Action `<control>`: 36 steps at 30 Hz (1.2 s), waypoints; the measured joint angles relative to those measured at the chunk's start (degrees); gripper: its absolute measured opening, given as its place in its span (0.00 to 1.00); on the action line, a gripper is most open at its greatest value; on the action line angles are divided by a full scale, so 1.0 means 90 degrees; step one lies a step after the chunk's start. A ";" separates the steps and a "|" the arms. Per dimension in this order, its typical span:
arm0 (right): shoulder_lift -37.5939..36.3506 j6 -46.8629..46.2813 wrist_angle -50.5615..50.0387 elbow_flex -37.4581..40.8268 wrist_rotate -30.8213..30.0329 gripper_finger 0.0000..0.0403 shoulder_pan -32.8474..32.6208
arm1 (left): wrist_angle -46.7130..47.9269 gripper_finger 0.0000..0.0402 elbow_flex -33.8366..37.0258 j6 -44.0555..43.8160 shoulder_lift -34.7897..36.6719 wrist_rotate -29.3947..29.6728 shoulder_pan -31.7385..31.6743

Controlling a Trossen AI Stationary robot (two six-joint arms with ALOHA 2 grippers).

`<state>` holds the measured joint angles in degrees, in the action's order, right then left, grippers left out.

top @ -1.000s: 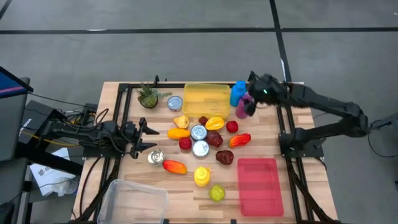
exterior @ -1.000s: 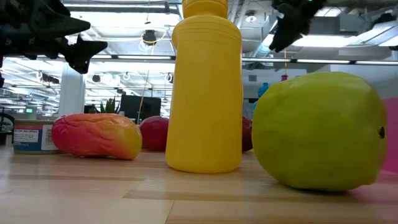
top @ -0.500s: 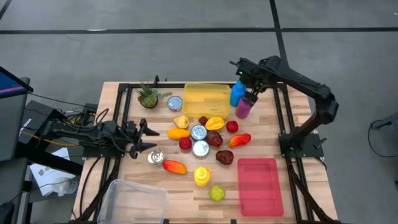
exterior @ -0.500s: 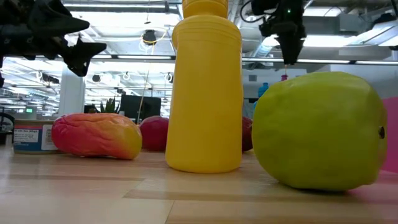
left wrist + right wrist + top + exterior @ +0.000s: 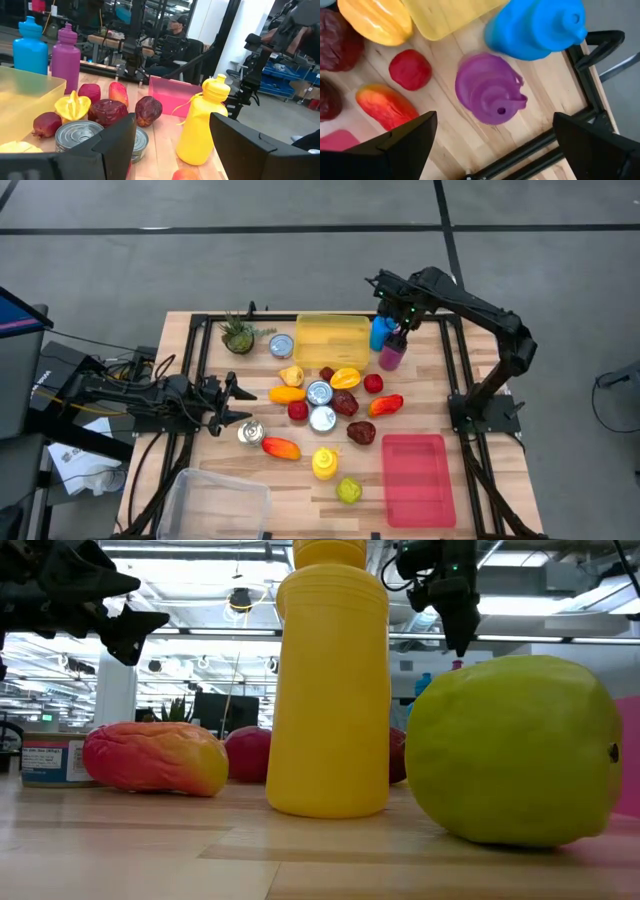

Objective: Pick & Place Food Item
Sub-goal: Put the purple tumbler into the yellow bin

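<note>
1. The right gripper (image 5: 401, 333) hangs spread wide and empty directly over the purple bottle (image 5: 490, 95); the bottle stands upright beside the blue bottle (image 5: 535, 27) (near the yellow bin (image 5: 332, 340))
2. The left gripper (image 5: 232, 402), part-open and empty, waits at the table's left edge

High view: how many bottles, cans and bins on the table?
Bottles: 3 (blue bottle, purple bottle, yellow bottle)
Cans: 4
Bins: 3 (yellow bin, pink bin, clear bin)
Total: 10
</note>
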<state>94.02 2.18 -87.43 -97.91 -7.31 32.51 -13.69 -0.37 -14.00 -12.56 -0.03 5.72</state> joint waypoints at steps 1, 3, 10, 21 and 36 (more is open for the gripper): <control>0.0005 0.0055 -0.0001 0.0000 0.0002 0.96 0.0063 | 0.0000 0.61 0.0000 0.0000 0.0000 0.0000 -0.0002; 0.0001 0.0180 0.0025 0.0012 0.0054 0.96 0.0194 | 0.0012 0.61 -0.0001 0.0000 0.0000 0.0000 0.0000; 0.0005 0.0377 0.0472 0.0465 0.0381 0.96 0.0574 | 0.0176 0.61 0.0001 -0.0002 0.0000 0.0000 -0.0002; 0.0000 0.0475 0.0929 0.1061 0.0500 0.92 0.0600 | 0.0260 0.61 0.0001 -0.0024 0.0000 0.0000 -0.0002; 0.0002 0.0475 0.1037 0.1166 0.0500 0.67 0.0564 | 0.0262 0.61 -0.0001 -0.0027 0.0000 -0.0002 -0.0002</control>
<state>94.04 6.46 -78.09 -87.42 -2.81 37.59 -11.33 -0.38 -14.24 -12.56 -0.05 5.69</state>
